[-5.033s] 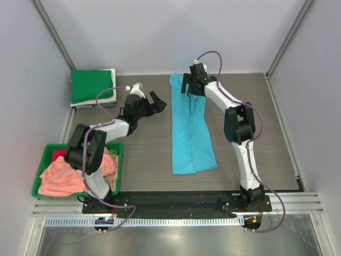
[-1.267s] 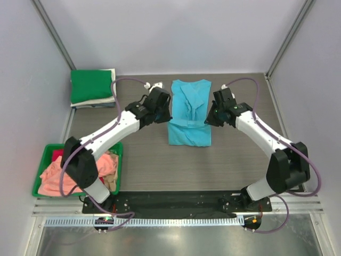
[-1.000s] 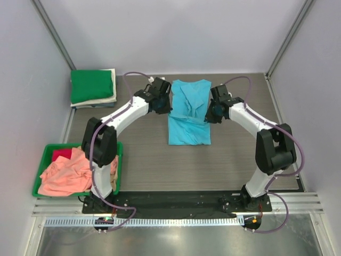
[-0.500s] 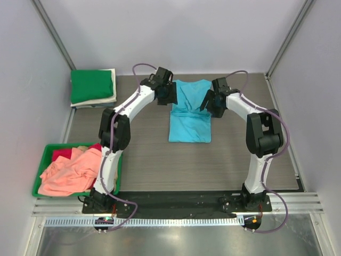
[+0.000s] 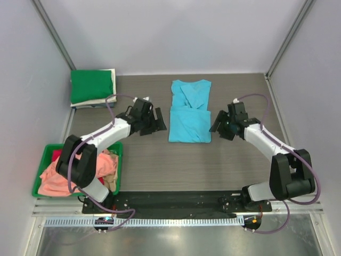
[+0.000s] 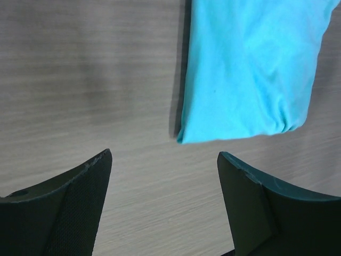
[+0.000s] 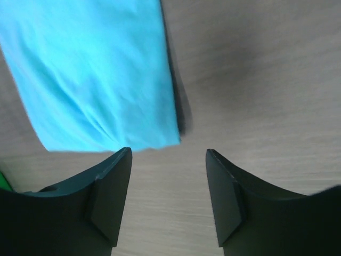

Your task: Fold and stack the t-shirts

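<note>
- T-shirts first: neither gripper is holding one. My left gripper [image 6: 162,160] has its fingers spread with only bare table [image 5: 144,160] between them. It sits low, just off the near-left corner of the sky-blue t-shirt [image 5: 189,114] and not touching it.
- My right gripper [image 7: 168,154] mirrors that at the near-right corner: fingers apart, nothing between them, cloth just ahead of the tips.
- Between the two arms, the sky-blue t-shirt lies flat at mid-table, toward the far side. It is narrowed into a strip, with its near part doubled up over the middle. The far part, with the collar, is exposed and creased.
- I judge this shirt partly folded. It is tidy and roughly rectangular, but longer than the pieces in the stack [image 5: 95,92], so one more fold may be needed. It also has to be carried over to the stack.
- The stack is well apart, at the far-left corner: a green t-shirt [image 5: 91,85] on top and a cream t-shirt [image 5: 111,98] edge showing beneath. I count those as done. I cannot tell whether anything lies under them.
- At the near left, the bin [image 5: 36,184] holds crumpled shirts: a salmon-pink t-shirt [image 5: 64,178] on top, a red t-shirt [image 5: 60,155] behind it and a tan t-shirt [image 5: 110,168] at the right side. None of these is folded.
- By my reckoning I am around the halfway mark or a bit short, with at least three shirts left after the blue one.
</note>
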Motion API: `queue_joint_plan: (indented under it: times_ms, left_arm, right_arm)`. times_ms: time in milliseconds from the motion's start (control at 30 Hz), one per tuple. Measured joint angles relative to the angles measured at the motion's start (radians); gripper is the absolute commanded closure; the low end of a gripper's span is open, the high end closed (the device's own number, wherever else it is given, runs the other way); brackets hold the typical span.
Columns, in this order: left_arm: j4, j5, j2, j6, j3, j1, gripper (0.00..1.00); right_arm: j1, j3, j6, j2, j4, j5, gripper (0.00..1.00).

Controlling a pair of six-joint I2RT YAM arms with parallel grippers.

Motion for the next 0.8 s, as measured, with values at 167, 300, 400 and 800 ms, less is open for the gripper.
queue_joint_plan:
  times_ms: [167, 300, 400, 800]
  left_arm:
    - [0.182, 0.024, -0.028, -0.082, -0.203, -0.031, 0.25]
    - [0.301, 0.051, 0.013, -0.135, -0.278, -0.059, 0.27]
    - [0.391, 0.069, 0.034, -0.163, -0.284, -0.064, 0.28]
    - [0.572, 0.093, 0.116, -0.220, -0.286, -0.076, 0.41]
  right_arm:
    - [0.002, -0.179, 0.024, -0.018, 0.055, -0.088, 0.46]
    - [0.002, -0.225, 0.040, 0.019, 0.109, -0.141, 0.46]
    - [0.002, -0.225, 0.050, 0.046, 0.180, -0.164, 0.46]
    - [0.002, -0.206, 0.063, 0.130, 0.323, -0.204, 0.62]
